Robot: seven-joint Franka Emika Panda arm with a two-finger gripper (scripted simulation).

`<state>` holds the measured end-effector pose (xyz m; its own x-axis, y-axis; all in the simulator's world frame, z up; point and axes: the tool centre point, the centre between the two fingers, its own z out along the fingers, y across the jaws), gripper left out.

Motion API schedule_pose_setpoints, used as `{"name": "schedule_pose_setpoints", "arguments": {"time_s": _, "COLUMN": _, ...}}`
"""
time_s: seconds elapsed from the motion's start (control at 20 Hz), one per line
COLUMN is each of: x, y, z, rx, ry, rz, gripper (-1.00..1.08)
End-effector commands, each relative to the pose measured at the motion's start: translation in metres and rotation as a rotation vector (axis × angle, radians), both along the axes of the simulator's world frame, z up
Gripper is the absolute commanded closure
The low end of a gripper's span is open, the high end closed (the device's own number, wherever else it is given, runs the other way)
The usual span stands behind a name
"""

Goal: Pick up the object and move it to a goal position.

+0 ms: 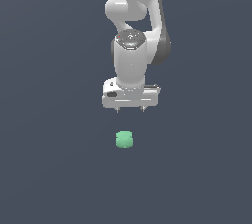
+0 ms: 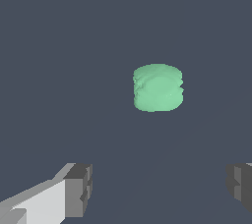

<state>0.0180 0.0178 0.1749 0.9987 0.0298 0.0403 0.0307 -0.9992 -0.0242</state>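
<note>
The object (image 1: 124, 139) is a small mint-green rounded lump lying on the dark grey floor, a little below the arm in the exterior view. My white gripper (image 1: 130, 109) hangs above it, pointing down, well apart from it. Its two short fingertips stand wide apart, so it is open and holds nothing. The wrist view shows the object (image 2: 158, 88) lying alone on the floor, with my fingers (image 2: 78, 189) spread far to either side of the frame and my gripper (image 2: 160, 188) empty between them.
The white arm (image 1: 133, 31) rises behind the gripper toward the top of the exterior view. A plain dark grey surface (image 1: 49, 169) fills the remainder of both views.
</note>
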Motion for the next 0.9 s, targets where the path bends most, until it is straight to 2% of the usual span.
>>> {"name": "schedule_pose_setpoints", "arguments": {"time_s": 0.0, "x": 0.000, "y": 0.000, "z": 0.000, "rx": 0.000, "ry": 0.000, "rz": 0.000, "gripper": -0.92}}
{"name": "schedule_pose_setpoints", "arguments": {"time_s": 0.15, "x": 0.002, "y": 0.007, "z": 0.002, "rx": 0.004, "ry": -0.007, "rz": 0.007, "gripper": -0.92}}
{"name": "schedule_pose_setpoints", "arguments": {"time_s": 0.45, "x": 0.008, "y": 0.040, "z": 0.013, "rx": 0.022, "ry": -0.036, "rz": 0.037, "gripper": -0.92}}
{"name": "schedule_pose_setpoints", "arguments": {"time_s": 0.85, "x": 0.010, "y": 0.038, "z": 0.011, "rx": 0.021, "ry": -0.033, "rz": 0.035, "gripper": -0.92}}
